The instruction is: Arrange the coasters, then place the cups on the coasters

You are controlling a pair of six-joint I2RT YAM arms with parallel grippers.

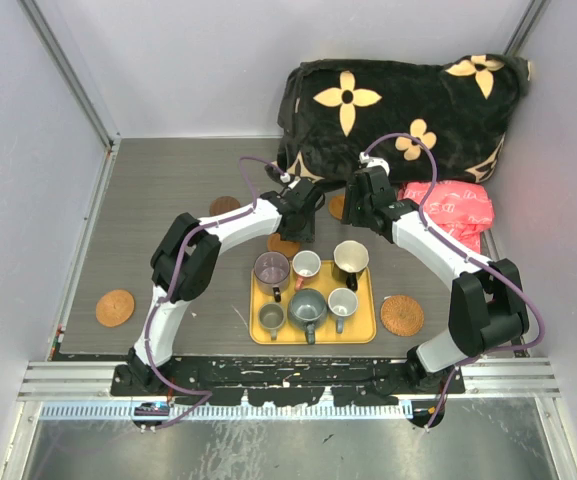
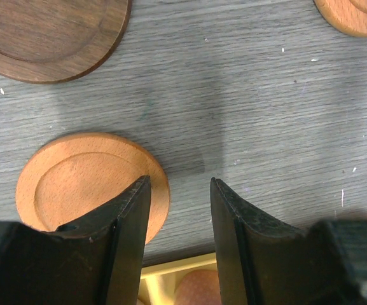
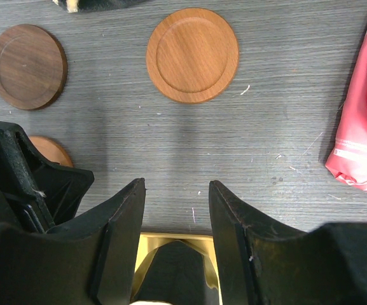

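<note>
The left claw [image 2: 180, 184] stands part-open over bare table [image 2: 266, 114] and grips nothing. One finger overlaps the rim of an orange coaster [image 2: 75, 181], which lies flat just beyond the yellow tray [image 2: 170, 279]. A dark brown coaster [image 2: 49, 32] lies farther out. The right claw [image 3: 177, 187] is likewise part-open and empty, with an orange-brown coaster [image 3: 193, 54] ahead and free boards around it. Being round, the discs have no long axis. Six cups [image 1: 307, 307] stand upright, crowded on the tray. Two wicker coasters [image 1: 115, 307] lie well apart near the front edge. A blanket [image 1: 398, 100] and a red packet [image 1: 448, 210] close off the far right.
</note>
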